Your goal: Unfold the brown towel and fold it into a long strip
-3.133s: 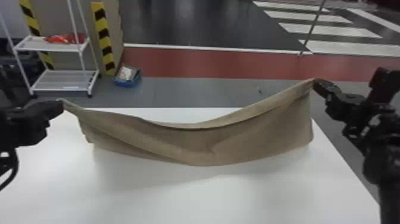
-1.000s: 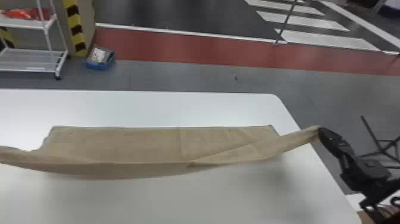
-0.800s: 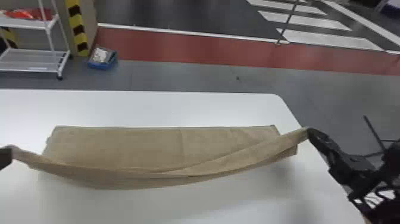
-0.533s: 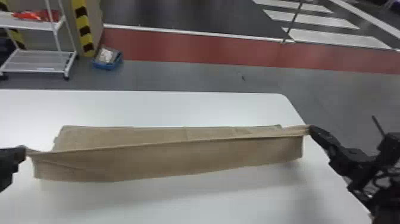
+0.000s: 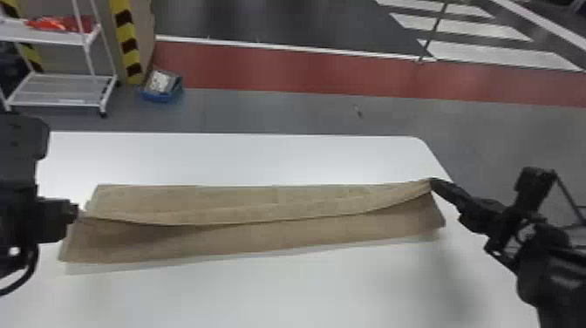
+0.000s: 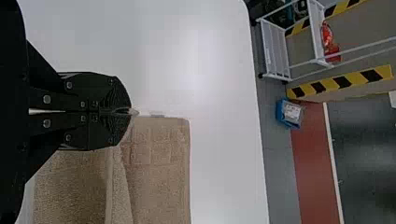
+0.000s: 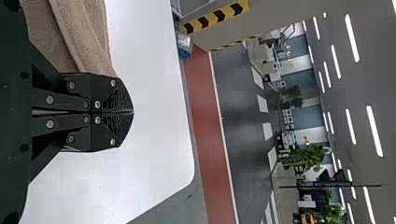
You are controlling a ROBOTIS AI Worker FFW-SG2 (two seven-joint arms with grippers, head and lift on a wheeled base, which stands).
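Toward frame centre have moved left gripper and right gripper, both pinching brown towel; uneven slack could crease it.

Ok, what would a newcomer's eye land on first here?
The brown towel, a long strip across the white table, with one long fold strung between the left gripper and right gripper, each shut on an end. Next, the red floor band beyond the table and the yellow-and-black stripes at the back left.
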